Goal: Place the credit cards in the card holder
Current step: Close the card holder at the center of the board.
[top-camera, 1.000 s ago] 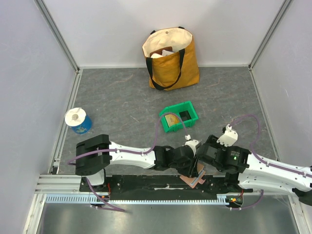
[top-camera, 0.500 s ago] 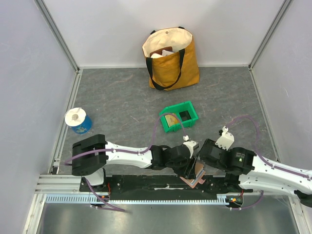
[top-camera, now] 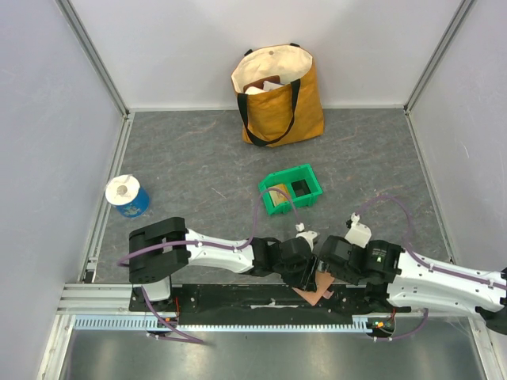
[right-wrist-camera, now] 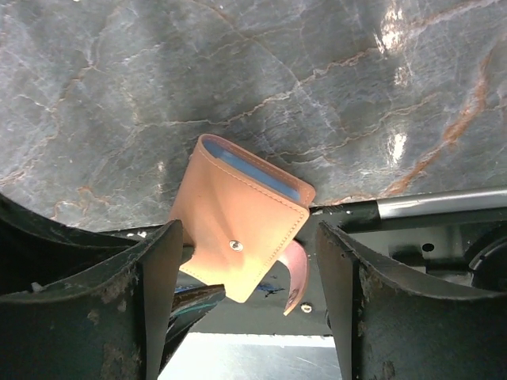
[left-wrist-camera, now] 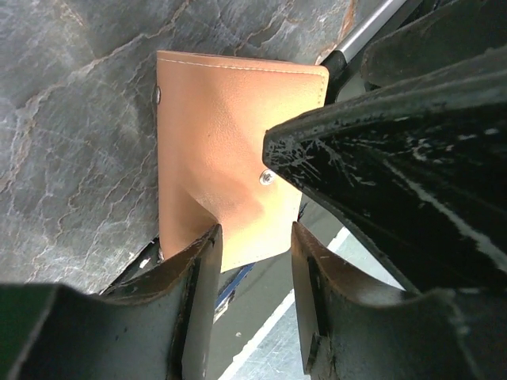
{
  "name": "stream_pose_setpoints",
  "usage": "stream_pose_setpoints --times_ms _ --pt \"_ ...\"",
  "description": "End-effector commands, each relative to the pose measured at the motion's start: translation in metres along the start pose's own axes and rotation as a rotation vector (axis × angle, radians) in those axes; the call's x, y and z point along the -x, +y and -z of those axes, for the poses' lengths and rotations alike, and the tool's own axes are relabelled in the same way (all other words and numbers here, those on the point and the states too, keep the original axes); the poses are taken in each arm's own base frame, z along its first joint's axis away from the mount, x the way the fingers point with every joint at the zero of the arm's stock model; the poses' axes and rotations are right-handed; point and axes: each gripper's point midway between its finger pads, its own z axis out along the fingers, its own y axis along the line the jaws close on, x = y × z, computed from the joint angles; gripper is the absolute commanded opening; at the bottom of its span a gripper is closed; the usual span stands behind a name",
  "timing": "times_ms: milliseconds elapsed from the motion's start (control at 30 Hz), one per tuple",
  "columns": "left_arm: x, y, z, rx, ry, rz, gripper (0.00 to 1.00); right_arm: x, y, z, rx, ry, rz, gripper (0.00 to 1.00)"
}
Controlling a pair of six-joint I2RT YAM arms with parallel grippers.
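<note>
The card holder [top-camera: 315, 291] is a terracotta-brown wallet lying at the table's near edge and jutting out over the black rail. In the right wrist view [right-wrist-camera: 238, 214] it shows its blue lining at the far end, and its snap tab [right-wrist-camera: 295, 277] hangs down. My right gripper [right-wrist-camera: 249, 231] is wide open, with a finger on each side of it. My left gripper [left-wrist-camera: 255, 233] is partly open, its fingertips at the wallet's [left-wrist-camera: 214, 134] near edge. In the top view the left gripper [top-camera: 309, 273] and the right gripper [top-camera: 325, 273] meet over the wallet. No credit card shows.
A green plastic bin [top-camera: 291, 190] stands behind the grippers. A yellow tote bag [top-camera: 277, 95] leans at the back wall. A blue-and-white roll [top-camera: 127, 195] sits at the left. The black rail [top-camera: 238, 301] runs along the near edge. Grey walls enclose the table.
My right gripper has moved left and closer to the wallet. My left gripper has shifted slightly left and nearer. The wallet stays at the near edge.
</note>
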Motion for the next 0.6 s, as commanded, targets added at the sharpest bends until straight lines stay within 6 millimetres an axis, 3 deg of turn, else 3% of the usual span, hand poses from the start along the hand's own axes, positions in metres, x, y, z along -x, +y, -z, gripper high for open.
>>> stream_pose_setpoints --times_ms 0,200,400,467,567 --pt "-0.015 0.045 -0.001 0.181 0.015 0.029 0.49 -0.012 0.004 -0.009 -0.008 0.051 -0.049 0.75" --pt "-0.007 0.046 0.006 0.18 -0.037 0.019 0.5 -0.032 -0.008 -0.027 -0.006 0.114 -0.153 0.75" --pt "-0.013 0.049 0.003 0.182 -0.019 0.016 0.5 -0.04 0.017 -0.04 0.137 0.147 -0.249 0.71" --pt "-0.012 0.052 0.005 0.194 -0.029 0.03 0.5 -0.042 0.032 -0.043 0.192 0.159 -0.263 0.67" --pt "-0.01 0.061 0.011 0.233 -0.055 0.05 0.5 -0.038 0.037 -0.048 0.18 0.129 -0.241 0.51"
